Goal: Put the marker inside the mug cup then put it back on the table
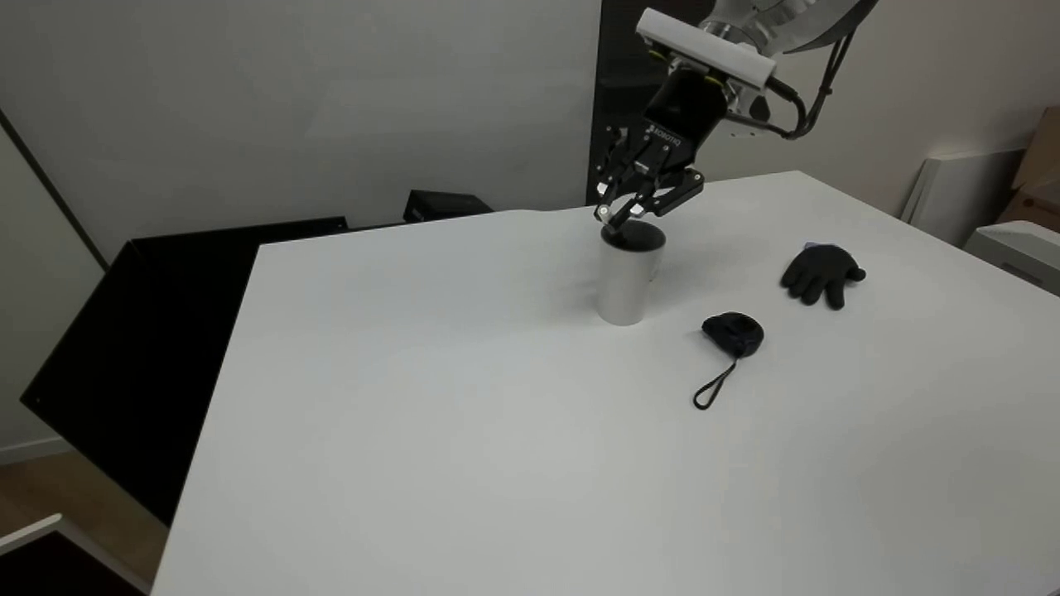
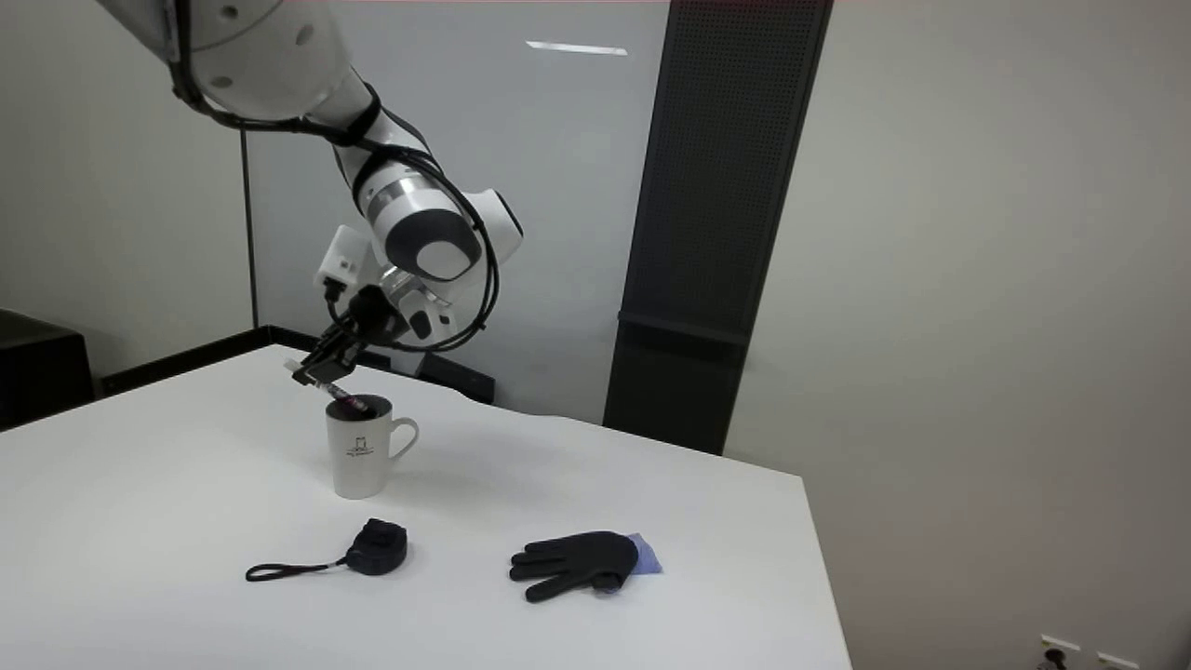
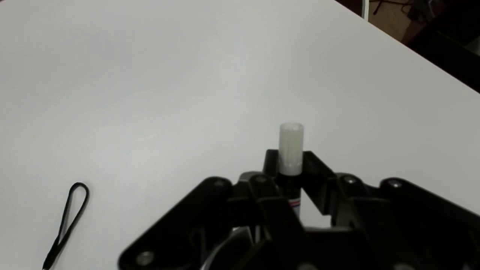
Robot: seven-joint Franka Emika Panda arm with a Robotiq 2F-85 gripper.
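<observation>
My gripper (image 1: 611, 218) is shut on the marker and tilted above the mug cup. The marker's whitish end (image 3: 291, 148) sticks up between the fingertips in the wrist view, with a dark band and a small red stripe below. In an exterior view the marker (image 2: 341, 395) slants down from the gripper (image 2: 303, 374), its lower end at or inside the mug's mouth. The mug cup (image 1: 625, 285) stands upright on the white table (image 1: 431, 397). It shows a handle and a small print in an exterior view (image 2: 356, 465). The gripper mostly hides the mug in the wrist view.
A black tape measure (image 1: 735, 334) with a cord loop lies near the mug; its cord (image 3: 67, 221) shows in the wrist view. A black glove (image 2: 577, 561) lies over a blue cloth (image 2: 646, 556). Black furniture (image 1: 141, 356) stands beyond a table edge.
</observation>
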